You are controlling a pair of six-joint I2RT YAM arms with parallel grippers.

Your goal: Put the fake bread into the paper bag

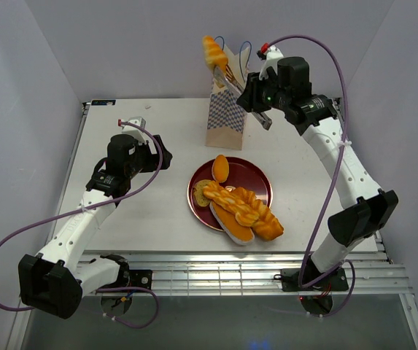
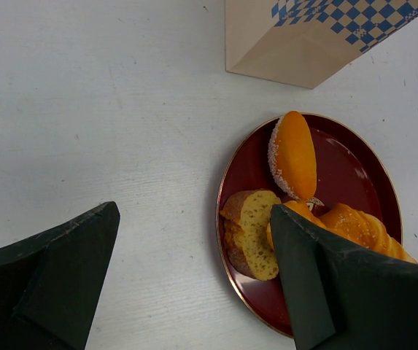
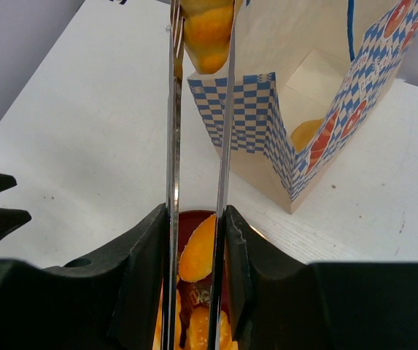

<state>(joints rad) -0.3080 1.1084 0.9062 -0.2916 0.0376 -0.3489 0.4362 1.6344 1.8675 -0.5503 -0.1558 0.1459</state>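
Right pincer [image 1: 258,102] clamping tongs [image 3: 173,109], tongs pinching roll [image 3: 205,25] just above bag [image 3: 256,117] mouth; drop not yet made. Orange piece [image 3: 306,135] apparently lying inside bag. Remaining bread [image 1: 245,208] waiting on plate [image 1: 258,182] before bag. Left pincer [image 2: 194,219] hanging open, empty, left of bag.

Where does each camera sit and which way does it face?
Top external: high behind the bases, looking down on the table; left arm and right arm show whole.
Left wrist: on the left gripper, facing down at the red plate; its open right finger partly hides it.
Right wrist: on the right gripper, looking along its clamped tongs to the paper bag.
Shared: all three see plate and bag.
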